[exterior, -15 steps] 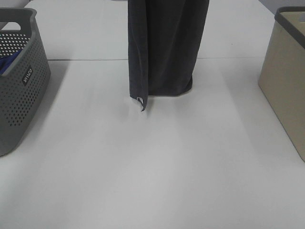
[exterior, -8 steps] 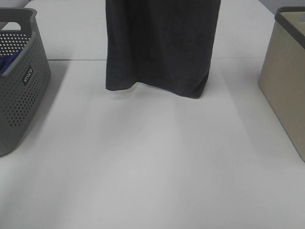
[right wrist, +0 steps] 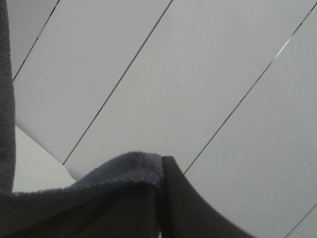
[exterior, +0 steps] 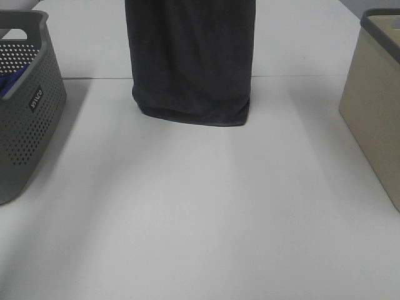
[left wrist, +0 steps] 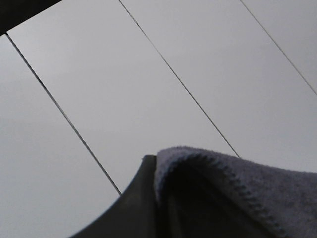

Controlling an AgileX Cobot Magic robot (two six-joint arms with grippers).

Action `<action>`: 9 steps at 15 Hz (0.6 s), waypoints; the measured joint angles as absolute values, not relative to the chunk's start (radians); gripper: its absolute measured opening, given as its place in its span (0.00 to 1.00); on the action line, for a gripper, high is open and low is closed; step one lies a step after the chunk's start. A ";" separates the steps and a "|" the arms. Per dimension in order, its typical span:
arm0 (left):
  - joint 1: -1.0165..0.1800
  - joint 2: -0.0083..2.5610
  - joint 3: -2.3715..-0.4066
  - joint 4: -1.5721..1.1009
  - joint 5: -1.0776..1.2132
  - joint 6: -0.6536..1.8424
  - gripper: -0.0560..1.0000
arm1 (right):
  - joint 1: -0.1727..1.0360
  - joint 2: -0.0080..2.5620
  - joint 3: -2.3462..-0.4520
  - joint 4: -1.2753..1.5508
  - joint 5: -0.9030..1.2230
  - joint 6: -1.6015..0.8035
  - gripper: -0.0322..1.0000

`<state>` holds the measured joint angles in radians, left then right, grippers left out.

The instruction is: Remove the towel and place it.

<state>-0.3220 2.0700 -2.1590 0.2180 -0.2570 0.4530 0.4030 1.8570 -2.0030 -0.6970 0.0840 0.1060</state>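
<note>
White surface (exterior: 200, 219) across lower frame | grey perforated basket (exterior: 25, 125) at left edge, blue cloth (exterior: 5, 86) inside | beige basket (exterior: 375, 106) at right edge | towel (exterior: 190, 62) hanging at upper centre — lower fold seems to touch the surface | left end effector (left wrist: 157, 198) and right end effector (right wrist: 161, 198) — each clamped on towel hem

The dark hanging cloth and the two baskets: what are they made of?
The dark charcoal-grey rectangular towel looks like matt terry cloth: fuzzy pile and a stitched hem. The grey perforated basket seems moulded plastic, given its regular holes. The beige grey-rimmed basket is smooth, probably plastic too.
</note>
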 joint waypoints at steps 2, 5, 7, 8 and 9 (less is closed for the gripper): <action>-0.307 2.132 -2.178 0.217 -0.369 0.452 0.05 | 0.380 1.938 -2.121 -0.696 0.074 0.107 0.04; -0.291 2.225 -2.309 0.189 -0.418 0.451 0.05 | 0.362 2.023 -2.264 -0.691 0.068 0.107 0.04; -0.282 2.332 -2.481 0.150 -0.411 0.450 0.05 | 0.362 2.062 -2.305 -0.675 0.035 0.107 0.04; -0.280 2.374 -2.568 0.141 -0.386 0.450 0.05 | 0.362 2.070 -2.307 -0.672 0.025 0.107 0.04; -0.280 2.420 -2.653 0.137 -0.344 0.450 0.05 | 0.359 2.072 -2.308 -0.670 0.015 0.107 0.04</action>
